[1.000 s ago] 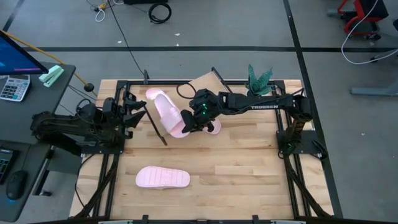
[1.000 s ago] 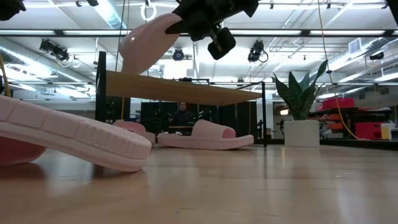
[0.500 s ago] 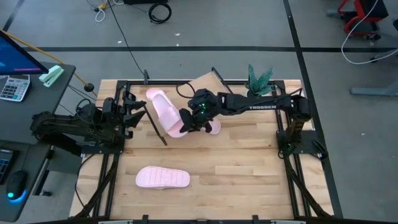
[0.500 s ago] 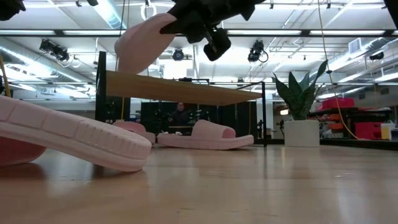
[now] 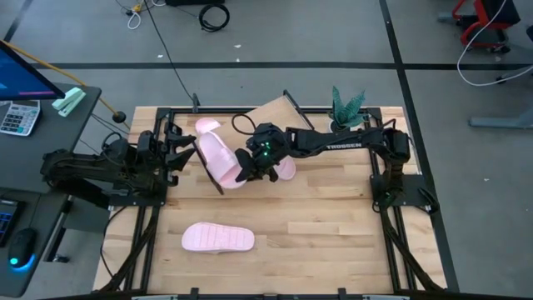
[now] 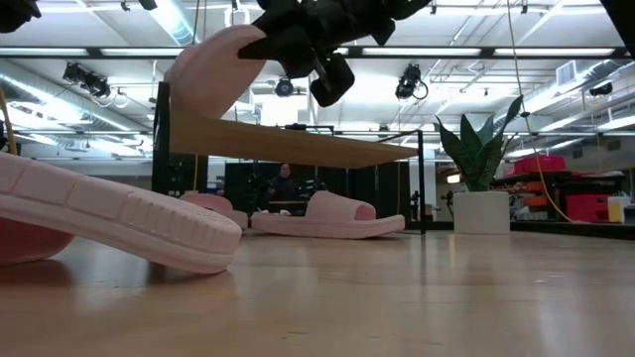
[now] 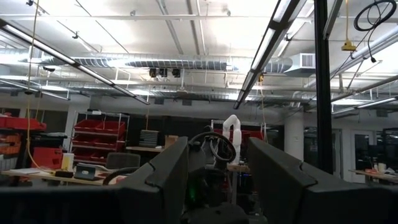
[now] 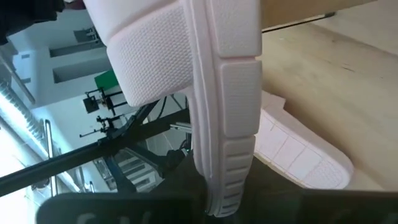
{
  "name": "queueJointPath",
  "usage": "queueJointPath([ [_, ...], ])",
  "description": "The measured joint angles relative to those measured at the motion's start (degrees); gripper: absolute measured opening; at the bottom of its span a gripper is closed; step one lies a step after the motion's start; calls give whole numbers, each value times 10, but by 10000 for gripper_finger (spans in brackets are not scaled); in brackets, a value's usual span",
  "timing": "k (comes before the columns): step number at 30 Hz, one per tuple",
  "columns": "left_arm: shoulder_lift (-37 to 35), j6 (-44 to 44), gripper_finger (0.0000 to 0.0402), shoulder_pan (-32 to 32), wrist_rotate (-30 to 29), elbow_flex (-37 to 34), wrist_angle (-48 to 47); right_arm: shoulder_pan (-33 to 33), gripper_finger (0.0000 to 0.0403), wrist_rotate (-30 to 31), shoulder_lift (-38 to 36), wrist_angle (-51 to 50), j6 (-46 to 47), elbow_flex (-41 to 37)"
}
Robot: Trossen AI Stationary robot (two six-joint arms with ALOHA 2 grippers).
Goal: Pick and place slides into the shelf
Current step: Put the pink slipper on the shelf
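Note:
My right gripper reaches from the table's right to the middle and is shut on a pale pink slide, which is in the air above the shelf board. In the low view this slide slopes down to the left from the gripper. A second slide lies on the table below the arm. A third slide shows at the far left by the shelf. A fourth slide rests sole-up near the table's near edge. My left gripper waits open at the left. My right gripper pinches the slide at the end of its sole nearest the arm, coming from the table's right. The sole's ribbed edge runs away from the fingers, with the strap to one side. The slide is lifted clear and its free end tilts down.
The shelf's black frame posts and a slanted bar stand close to the held slide. A potted plant sits at the table's far right. Bare wood lies on the near right. A desk with a calculator stands beyond the left edge.
My right gripper has moved toward the table's left and slightly toward its near edge, carrying the slide with it. The slide has tipped, and its free end now hangs lower and farther left over the shelf board. The other slides have stayed put.

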Motion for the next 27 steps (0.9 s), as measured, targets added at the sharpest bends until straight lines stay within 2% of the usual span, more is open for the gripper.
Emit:
queueJointPath([
  [18,0,-4,172,0,0,0,-8,-2,44,-11,32,-10,-16,0],
  [27,0,-4,172,0,0,0,-10,-2,110,27,32,-42,-35,0],
])
